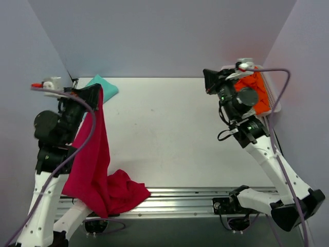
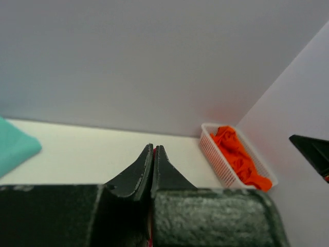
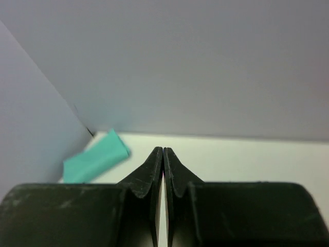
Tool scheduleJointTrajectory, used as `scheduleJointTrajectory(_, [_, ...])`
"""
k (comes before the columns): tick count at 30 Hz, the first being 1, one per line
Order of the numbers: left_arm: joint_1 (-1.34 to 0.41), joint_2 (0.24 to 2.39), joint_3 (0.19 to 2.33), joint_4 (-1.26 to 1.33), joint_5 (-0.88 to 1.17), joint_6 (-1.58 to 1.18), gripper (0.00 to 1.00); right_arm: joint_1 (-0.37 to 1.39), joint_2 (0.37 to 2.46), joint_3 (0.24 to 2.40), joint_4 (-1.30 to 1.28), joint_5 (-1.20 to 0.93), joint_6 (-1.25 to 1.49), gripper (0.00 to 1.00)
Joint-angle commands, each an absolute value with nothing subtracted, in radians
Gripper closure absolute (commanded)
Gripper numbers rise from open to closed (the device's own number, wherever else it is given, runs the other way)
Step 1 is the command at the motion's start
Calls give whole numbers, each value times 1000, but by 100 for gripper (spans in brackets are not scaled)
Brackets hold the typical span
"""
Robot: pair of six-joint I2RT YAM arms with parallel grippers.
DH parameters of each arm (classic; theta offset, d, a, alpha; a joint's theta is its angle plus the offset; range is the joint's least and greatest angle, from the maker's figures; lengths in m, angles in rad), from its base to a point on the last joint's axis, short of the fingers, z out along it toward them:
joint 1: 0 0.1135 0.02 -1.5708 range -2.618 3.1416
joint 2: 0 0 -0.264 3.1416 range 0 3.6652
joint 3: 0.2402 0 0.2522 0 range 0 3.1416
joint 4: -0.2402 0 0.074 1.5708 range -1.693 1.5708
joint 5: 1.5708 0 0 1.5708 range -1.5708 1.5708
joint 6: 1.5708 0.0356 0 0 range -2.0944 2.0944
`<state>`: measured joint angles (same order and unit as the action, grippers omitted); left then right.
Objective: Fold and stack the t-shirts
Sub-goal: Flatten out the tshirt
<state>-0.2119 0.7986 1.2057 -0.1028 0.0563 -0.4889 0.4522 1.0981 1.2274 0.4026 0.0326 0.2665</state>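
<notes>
My left gripper [image 1: 95, 94] is raised at the table's back left and shut on the crimson red t-shirt [image 1: 95, 164]. The shirt hangs down in a long drape and bunches at the near edge. A red sliver shows between the closed fingers in the left wrist view [image 2: 153, 150]. A folded teal t-shirt [image 1: 103, 86] lies in the back left corner, also in the left wrist view [image 2: 15, 149] and the right wrist view [image 3: 96, 159]. Orange t-shirts [image 1: 256, 91] fill a basket at the right. My right gripper [image 1: 207, 82] is raised, shut and empty [image 3: 163, 151].
The white mesh basket [image 2: 212, 150] with the orange shirts [image 2: 239, 157] stands against the right wall. Pale walls close the table on the back, left and right. A metal rail [image 1: 180, 198] runs along the near edge between the arm bases.
</notes>
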Motion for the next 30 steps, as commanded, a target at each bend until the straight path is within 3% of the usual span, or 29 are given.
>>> scheduleJointTrajectory(1, [-206,827,1161,52,58,-499,98,462,1066,1080,538,75,325,100])
scheduleJointTrajectory(8, [-284,1110,1307,101,298,-513,98,483,1089,930,604,163,302,100])
scheduleJointTrajectory(15, [-361,1100,1381,-56,-39,-353,98,555,1169,933,571,167,324,100])
scheduleJointTrajectory(19, [-360,1046,1344,-130,-433,-376,98,701,1239,925,540,264,342,99])
scheduleJointTrajectory(20, [-359,1031,1292,-130,-512,-382,98,731,1253,930,522,320,351,88])
scheduleJointTrajectory(21, [-357,1005,1263,-123,-581,-399,98,794,1265,936,502,343,366,69])
scheduleJointTrajectory(22, [-350,999,1238,-118,-635,-397,98,830,1287,931,476,363,368,39])
scheduleJointTrajectory(23, [-327,1000,1200,-118,-699,-396,98,869,1295,925,463,430,367,28])
scheduleJointTrajectory(25, [-287,1015,1175,-121,-698,-406,98,988,1307,907,399,509,403,14])
scheduleJointTrajectory(30, [-178,1107,1074,-65,-565,-476,98,1120,1289,839,295,565,534,16])
